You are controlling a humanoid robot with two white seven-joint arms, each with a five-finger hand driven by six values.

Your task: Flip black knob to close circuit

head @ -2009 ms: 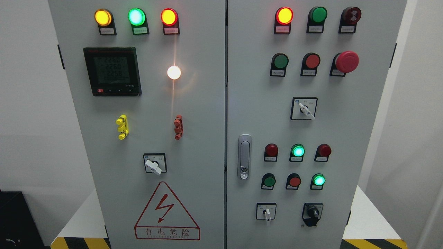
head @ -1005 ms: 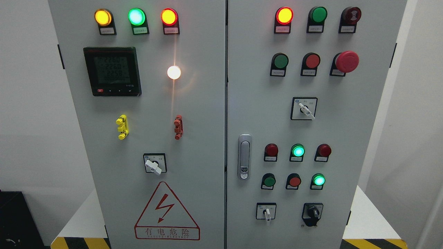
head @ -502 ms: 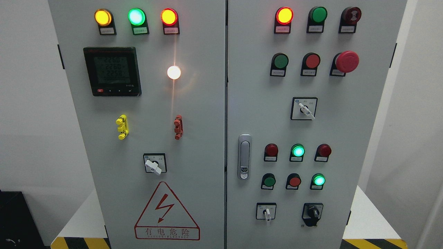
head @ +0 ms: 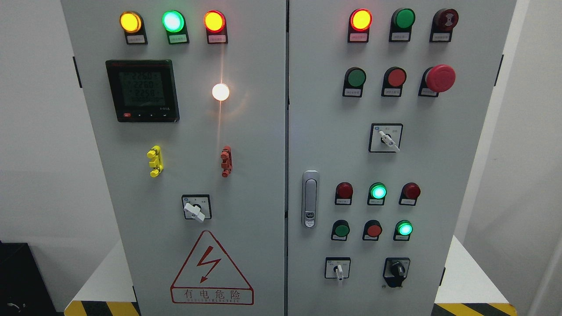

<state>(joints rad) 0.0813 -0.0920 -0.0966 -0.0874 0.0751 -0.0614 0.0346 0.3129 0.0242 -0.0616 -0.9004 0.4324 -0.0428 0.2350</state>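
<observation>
Neither robot hand shows in the head view, so the state of the fingers cannot be told.

Lowest in the view, yellow-and-black hazard tape (head: 474,309) edges the white platform (head: 465,267) under the grey cabinet (head: 263,131), with a dark box (head: 19,276) at the far lower left. At the bottom of the cabinet's right door sits the black knob (head: 396,270) on its black plate, its handle roughly upright, untouched. Just to its left is a white-handled selector switch (head: 337,268), its handle pointing down. On the left door at the same height is a red warning triangle (head: 212,268) with a lightning bolt, and under it the characters 有电危险; the smaller line beneath is too small to read.

Higher up come two rows of small lamps, two of them lit green (head: 378,192) (head: 404,228), beside a silver door latch (head: 310,199). The left door carries another white-handled switch (head: 196,208), a yellow terminal block (head: 155,161) and a red terminal block (head: 226,161).

Further up, a third selector switch (head: 386,138) sits on the right door. A black digital meter (head: 142,91) shows rows of digits, partly washed out, reading about 2260, 2260, 2258. A bright white lamp (head: 221,92) glows beside it. A red mushroom stop button (head: 440,78) stands at the right.

The top row has lit yellow (head: 131,22), green (head: 172,21) and red lamps (head: 214,21) on the left, and another lit red lamp (head: 361,19) on the right. Their label plates are illegible.
</observation>
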